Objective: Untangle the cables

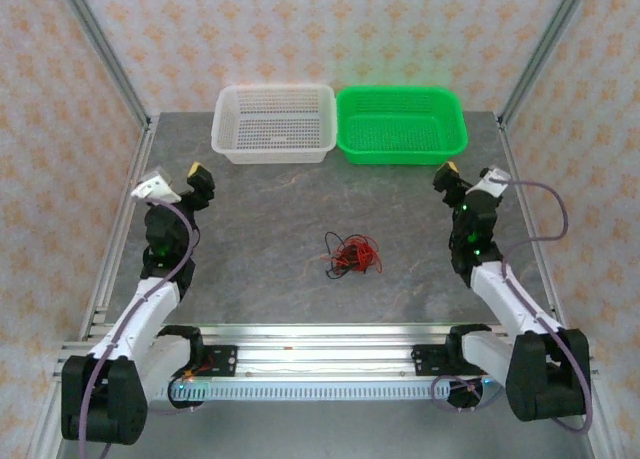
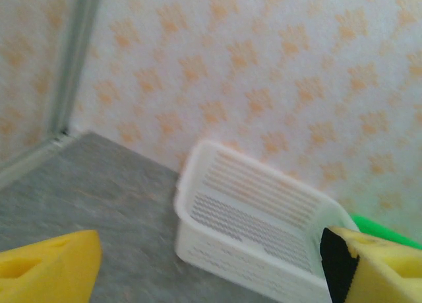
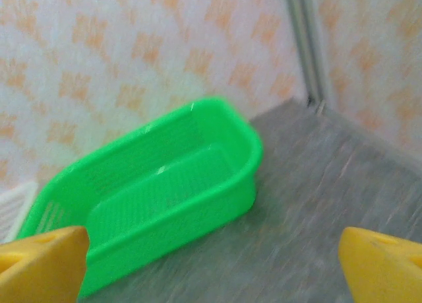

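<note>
Two robot arms flank a grey table [image 1: 260, 219] in the overhead view. The cables [image 1: 352, 254], a small knot of red and black wires, lie on the bare surface near its middle, between the arms and well apart from both. The left gripper [image 1: 200, 179] hangs over the table's left side and the right gripper [image 1: 447, 174] over its right side, and neither touches the tangle. Along the far edge a white basket [image 1: 272, 152] and a green basket [image 1: 400, 155] sit side by side, white on the left, in front of a patterned wall [image 1: 330, 29]. From the left wrist camera, that gripper's yellow fingers [image 2: 49, 270] stand at the two lower corners of the picture with a broad gap between them, spread wide and holding nothing. The white basket rests on the grey surface beyond the gap, a sliver of the green one shows at its right end, and the orange-printed wall rises behind. From the right wrist camera, the other pair of yellow fingertips [image 3: 386, 267] is likewise parted wide and empty-handed. The green basket lies tilted across the picture ahead of them, a corner of the white basket peeks in at far left, and a metal frame post [image 3: 306, 45] stands in the corner at upper right. Both wrist pictures are slightly blurred.
</note>
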